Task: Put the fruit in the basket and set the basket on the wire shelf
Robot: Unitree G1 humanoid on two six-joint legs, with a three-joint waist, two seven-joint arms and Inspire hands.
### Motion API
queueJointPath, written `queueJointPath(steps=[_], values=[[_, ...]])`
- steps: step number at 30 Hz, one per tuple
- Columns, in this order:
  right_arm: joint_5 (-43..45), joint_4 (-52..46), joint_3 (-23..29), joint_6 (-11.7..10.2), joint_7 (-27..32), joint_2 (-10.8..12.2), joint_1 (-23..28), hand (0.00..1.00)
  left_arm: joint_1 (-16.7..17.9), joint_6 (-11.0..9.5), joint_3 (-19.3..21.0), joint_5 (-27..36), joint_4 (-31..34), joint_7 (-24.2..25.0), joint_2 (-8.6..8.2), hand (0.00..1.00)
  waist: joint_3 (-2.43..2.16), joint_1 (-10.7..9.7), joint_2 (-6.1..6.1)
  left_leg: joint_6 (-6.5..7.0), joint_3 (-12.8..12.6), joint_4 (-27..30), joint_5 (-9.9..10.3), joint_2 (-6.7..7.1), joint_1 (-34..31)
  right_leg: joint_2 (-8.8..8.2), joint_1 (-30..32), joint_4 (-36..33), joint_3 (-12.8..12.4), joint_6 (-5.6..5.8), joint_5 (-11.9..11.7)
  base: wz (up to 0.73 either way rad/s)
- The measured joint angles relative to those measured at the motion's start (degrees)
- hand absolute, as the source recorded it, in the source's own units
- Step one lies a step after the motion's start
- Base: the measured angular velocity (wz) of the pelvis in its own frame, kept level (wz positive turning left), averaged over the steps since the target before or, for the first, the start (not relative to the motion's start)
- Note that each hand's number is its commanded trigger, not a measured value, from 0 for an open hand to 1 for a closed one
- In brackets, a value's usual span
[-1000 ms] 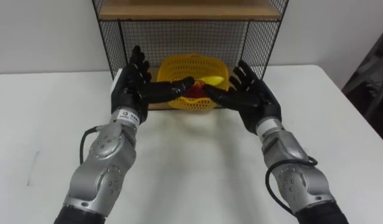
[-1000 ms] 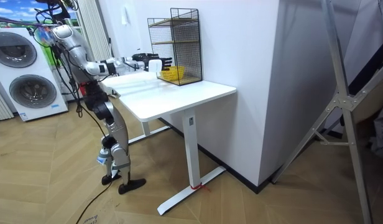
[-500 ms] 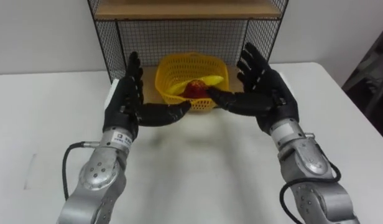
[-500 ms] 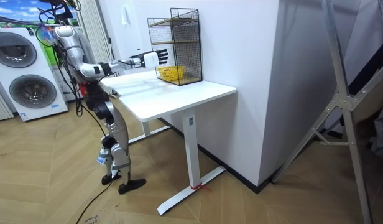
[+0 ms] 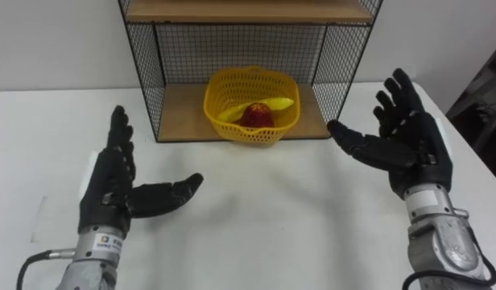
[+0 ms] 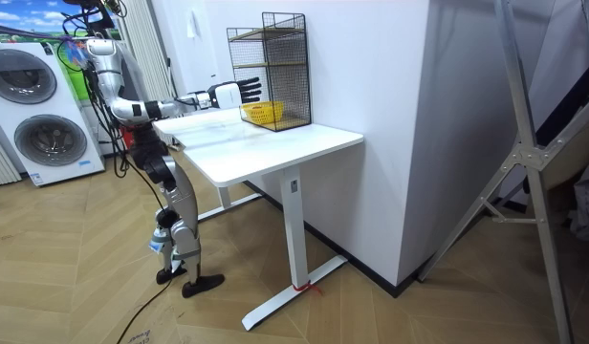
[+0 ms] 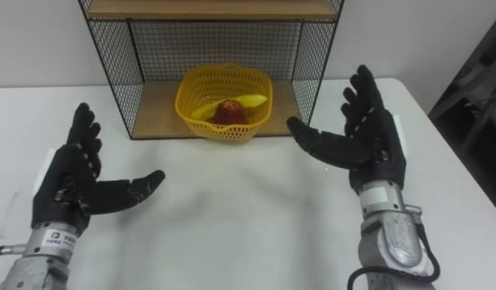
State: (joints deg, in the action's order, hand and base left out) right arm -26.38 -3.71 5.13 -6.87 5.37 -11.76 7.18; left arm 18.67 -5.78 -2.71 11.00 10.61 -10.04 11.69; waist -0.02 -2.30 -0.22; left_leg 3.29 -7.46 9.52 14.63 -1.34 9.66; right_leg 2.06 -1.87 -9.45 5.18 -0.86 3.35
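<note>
Left hand (image 5: 111, 189) and right hand (image 5: 409, 149), both spread and empty, flank the basket (image 5: 252, 135), which you see holding fruit (image 5: 256, 116) on the wire shelf (image 5: 232, 44) ahead, nearer the right hand.

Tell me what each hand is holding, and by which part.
Nothing. The left hand and right hand are open above the table; the basket sits untouched on the wire shelf.

Open tabletop (image 5: 264, 209) fronts the wire shelf (image 5: 143, 72); mesh sides and back enclose the basket (image 5: 252, 133).
</note>
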Motion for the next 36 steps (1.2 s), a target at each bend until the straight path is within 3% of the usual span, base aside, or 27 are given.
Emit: queueJointPath(steps=[4, 12, 17, 20, 24, 26, 28, 29, 31, 32, 36], values=[[0.05, -1.75, 3.4, -0.81, 3.11, -1.55, 0.31, 0.0, -0.06, -2.28, 4.61, 0.0, 0.01, -2.29, -0.12, 0.0, 0.03, 0.63, 0.09, -0.05, 0.01, -0.01, -0.04, 0.0, 0.02, 0.03, 0.06, -0.02, -0.01, 0.0, 0.0, 0.0], [0.4, -4.17, 8.6, -1.96, 6.66, -1.66, 1.85, 0.0, -0.12, -2.53, 12.08, 0.0, 1.02, -7.02, -1.31, 0.0, -0.25, 1.06, -0.52, -0.08, 1.77, -0.01, -0.05, 0.02, -0.25, -0.08, -0.06, -0.02, 1.33, 0.0, 0.0, 0.07], [2.31, -4.17, 12.44, -1.97, 11.09, -1.67, 1.87, 0.0, -0.48, -4.04, 17.15, 0.79, 1.79, -12.68, -1.87, 0.0, -0.11, 1.45, -0.25, -0.07, 2.48, -0.04, -0.06, -0.02, -0.44, -0.12, -0.05, -0.03, 2.05, 0.03, 0.02, 0.08], [2.18, -4.28, 16.15, -1.98, 14.58, -1.68, 2.33, 0.0, -0.42, -4.19, 21.71, 0.97, 1.81, -16.17, -1.77, 0.0, 0.01, 1.48, 0.01, -0.07, 2.77, -0.12, -0.06, -0.03, -0.5, -0.11, -0.03, 0.02, 2.32, 0.07, 0.07, 0.05], [2.3, -3.94, 26.27, -2.04, 21.77, -2.77, 3.31, 0.0, -0.16, -4.33, 32.7, 1.94, 1.77, -21.9, -1.16, 0.0, -0.12, 2.26, 0.49, -0.06, 2.83, 0.02, -0.07, -0.03, -1.05, -0.04, 0.71, -0.06, 2.02, 0.09, 0.22, -0.03], [2.25, -3.74, 31.58, -2.04, 25.64, -4.42, 5.8, 0.0, 0.23, -4.38, 38.4, 6.77, 1.59, -24.58, 0.08, 0.0, -0.23, 2.65, 0.65, -0.06, 2.75, -0.08, -0.07, 0.02, -0.94, -0.1, 0.76, -0.13, 2.09, 0.01, 0.62, -0.04], [1.82, -2.81, 37.93, -2.58, 31.34, -6.25, 8.18, 0.0, 1.82, -4.83, 46.39, 12.71, -1.42, -30.12, 4.19, 0.0, -0.06, 2.78, 1.09, -0.08, 2.76, -0.29, -0.05, 0.11, -0.95, -0.1, 0.86, -0.21, 1.31, 0.01, 1.16, 0.0], [1.74, -1.66, 39.31, -3.04, 32.43, -6.74, 8.34, 0.0, 2.12, -4.97, 48.11, 13.78, -2.66, -31.2, 5.08, 0.0, -0.08, 2.78, 1.08, -0.1, 2.76, -0.32, -0.03, 0.16, -0.97, -0.12, 0.87, -0.23, 1.14, 0.01, 1.33, -0.03], [0.59, 2.11, 45.48, -3.15, 37.42, -8.7, 9.82, 0.0, 2.79, -5.45, 54.96, 20.34, -10.37, -35.14, 9.27, 0.0, -0.1, 3.12, 1.35, -0.21, 2.29, -0.52, 0.17, 0.31, -1.3, -0.18, 1.85, -1.36, 0.05, -0.15, 2.15, -0.13], [-1.45, 3.73, 47.44, -3.27, 39.55, -10.13, 10.96, 0.0, 3.97, -5.56, 57.09, 23.64, -15.11, -37.22, 11.59, 0.0, -0.31, 3.52, 1.56, -0.22, 1.92, -0.38, 0.2, 0.56, -1.84, -0.52, 3.37, -3.37, -0.23, -0.25, 3.09, -0.17], [-8.45, 12.37, 53.07, -3.08, 44.58, -15.12, 13.87, 0.0, 5.77, -5.55, 61.45, 32.86, -28.37, -41.44, 16.29, 0.0, -0.56, 3.95, 1.26, -0.18, 1.74, 0.48, 0.31, 1.24, -3.2, -1.27, 6.07, -6.95, -0.36, -0.17, 4.77, -0.03]])
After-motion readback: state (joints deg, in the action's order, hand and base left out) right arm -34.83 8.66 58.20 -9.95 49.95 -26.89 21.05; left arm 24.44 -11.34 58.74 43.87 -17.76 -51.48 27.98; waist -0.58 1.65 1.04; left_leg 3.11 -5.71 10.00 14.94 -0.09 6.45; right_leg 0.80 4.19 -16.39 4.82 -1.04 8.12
